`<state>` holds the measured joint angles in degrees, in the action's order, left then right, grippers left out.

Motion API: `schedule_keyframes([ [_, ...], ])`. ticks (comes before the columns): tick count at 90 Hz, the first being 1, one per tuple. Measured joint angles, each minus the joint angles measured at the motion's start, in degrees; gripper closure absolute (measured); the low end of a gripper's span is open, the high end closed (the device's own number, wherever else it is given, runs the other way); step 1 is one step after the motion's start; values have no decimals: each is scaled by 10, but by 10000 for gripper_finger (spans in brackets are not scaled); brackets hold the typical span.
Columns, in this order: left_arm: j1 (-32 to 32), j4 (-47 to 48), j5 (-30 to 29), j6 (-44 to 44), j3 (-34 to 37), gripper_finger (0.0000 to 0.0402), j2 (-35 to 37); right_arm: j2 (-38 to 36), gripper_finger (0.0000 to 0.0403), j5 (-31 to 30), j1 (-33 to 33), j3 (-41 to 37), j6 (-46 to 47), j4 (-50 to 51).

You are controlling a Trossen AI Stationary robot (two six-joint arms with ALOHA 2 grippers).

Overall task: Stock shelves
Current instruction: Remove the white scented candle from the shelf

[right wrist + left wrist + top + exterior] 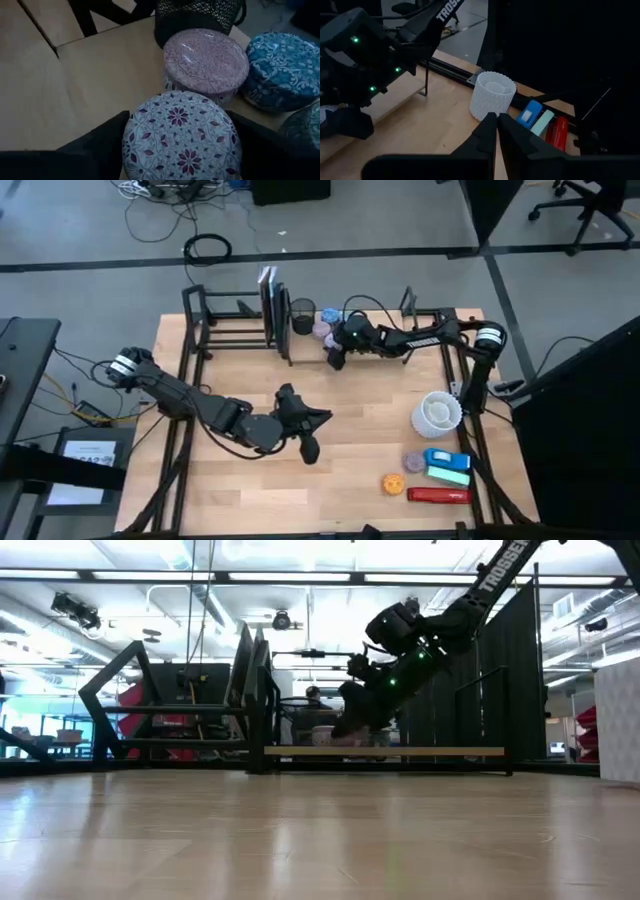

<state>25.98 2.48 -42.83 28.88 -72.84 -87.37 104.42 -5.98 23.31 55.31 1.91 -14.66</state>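
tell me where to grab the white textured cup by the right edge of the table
Take the white textured cup across its round side wall, coming down from above. It stands upright with its top open, apart from the flat packs nearby, so a claw should fit over its rim, one finger inside and one outside.

The right gripper (335,358) hides its tin (floral lid) from above.
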Motion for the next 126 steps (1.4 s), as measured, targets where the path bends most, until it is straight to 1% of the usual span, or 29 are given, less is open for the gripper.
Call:
schedule_keyframes([
  [14,0,0,0,0,0,401,0,-24,146,2,-18,-1,-13,36],
  [32,0,3,0,0,0,401,0,-89,147,0,-64,0,-44,139],
  [48,0,3,0,2,0,401,0,-149,147,2,-142,-1,-60,255],
  [57,1,3,0,3,0,401,0,-171,147,25,-201,-27,-60,282],
  [61,2,3,0,3,0,401,0,-180,147,33,-230,-45,-51,282],
  [68,6,3,0,5,0,401,0,-189,147,30,-286,-76,-33,286],
  [77,11,3,0,14,0,401,0,-189,147,27,-355,-110,11,293],
  [87,12,3,0,14,0,401,0,-188,147,26,-426,-128,61,279],
  [94,12,3,0,16,0,401,0,-187,147,14,-469,-131,97,282],
  [112,11,2,0,16,0,401,-1,-187,147,0,-544,-130,161,275],
  [126,12,2,0,16,0,401,-1,-187,147,-32,-573,-130,180,295],
])
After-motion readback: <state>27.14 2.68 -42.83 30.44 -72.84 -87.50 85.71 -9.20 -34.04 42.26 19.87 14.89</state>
